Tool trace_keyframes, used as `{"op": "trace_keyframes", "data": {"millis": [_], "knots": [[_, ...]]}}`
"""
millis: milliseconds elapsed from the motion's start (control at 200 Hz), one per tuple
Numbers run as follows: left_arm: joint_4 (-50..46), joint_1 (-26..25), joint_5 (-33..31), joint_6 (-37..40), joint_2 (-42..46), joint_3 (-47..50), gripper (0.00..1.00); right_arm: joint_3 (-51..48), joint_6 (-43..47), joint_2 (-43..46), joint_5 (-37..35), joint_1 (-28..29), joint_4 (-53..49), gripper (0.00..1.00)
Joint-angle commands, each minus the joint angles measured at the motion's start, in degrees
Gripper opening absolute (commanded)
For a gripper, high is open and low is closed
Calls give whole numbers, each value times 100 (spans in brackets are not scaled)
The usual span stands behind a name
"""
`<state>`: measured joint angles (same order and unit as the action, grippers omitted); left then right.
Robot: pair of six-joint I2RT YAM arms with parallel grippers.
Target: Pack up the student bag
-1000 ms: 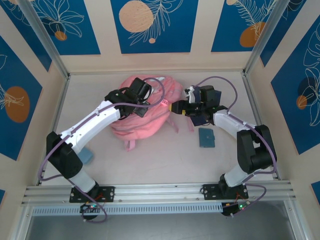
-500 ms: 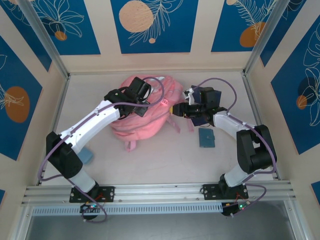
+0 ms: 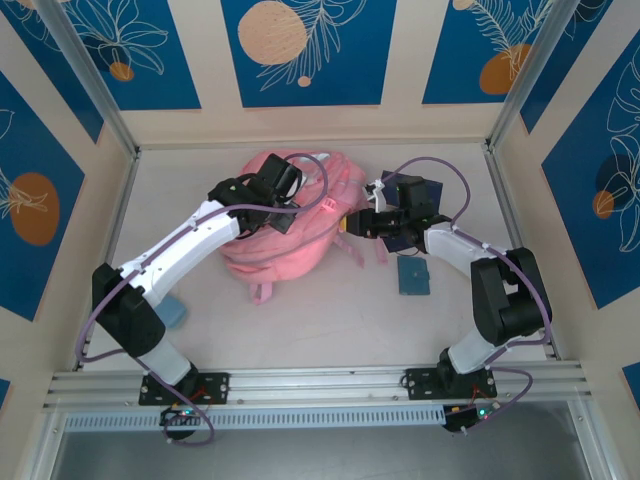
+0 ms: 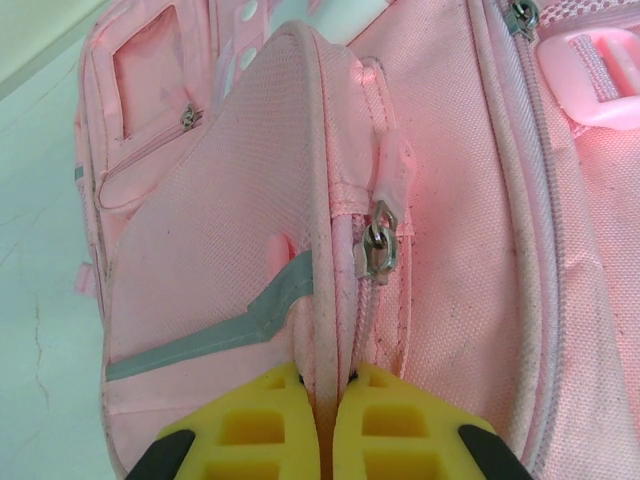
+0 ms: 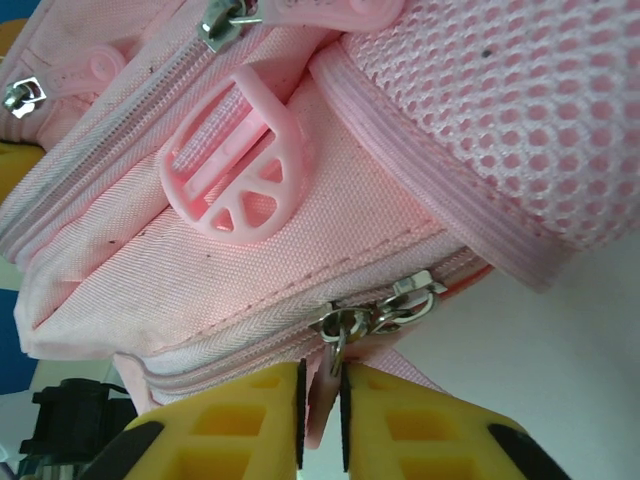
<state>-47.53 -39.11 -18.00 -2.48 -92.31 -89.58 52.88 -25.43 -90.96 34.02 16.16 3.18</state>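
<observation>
At right gripper (image 5: 320, 378): closing on the zipper pull (image 5: 335, 338); draw it steadily along the track.
Left gripper (image 4: 325, 395): clamped on student bag (image 4: 200, 280) seam; brace it.

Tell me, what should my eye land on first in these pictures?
The big pink backpack sprawls in the middle of the table. The left gripper pinches a raised seam of it beside a zip, while the right gripper is closing on a pink zip tab at its right edge. A small teal case lies just right of them.
</observation>
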Motion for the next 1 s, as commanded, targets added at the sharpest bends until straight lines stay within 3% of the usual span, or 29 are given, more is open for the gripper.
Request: {"op": "trace_keyframes", "data": {"millis": [0, 170, 340, 555, 625, 880, 995], "knots": [[376, 70, -81, -99, 163, -280, 3, -15, 283, 170, -254, 49, -325, 16], [376, 69, -133, -71, 135, -224, 3, 76, 702, 452, -808, 55, -1057, 12], [389, 68, -160, -33, 100, -161, 3, 269, 898, 647, -1302, 76, -1789, 15], [472, 69, 44, -102, 64, -128, 3, 307, 1090, 660, -1116, 213, -1940, 6], [486, 70, 72, -166, 25, -171, 3, 275, 1209, 676, -1145, 360, -1886, 0], [577, 70, 465, -600, -230, -319, 2, -29, 1498, 1027, -977, 1282, -1602, 0], [633, 44, 926, -732, -436, -450, 3, -286, 1536, 1197, -781, 1891, -1348, 0]]}}
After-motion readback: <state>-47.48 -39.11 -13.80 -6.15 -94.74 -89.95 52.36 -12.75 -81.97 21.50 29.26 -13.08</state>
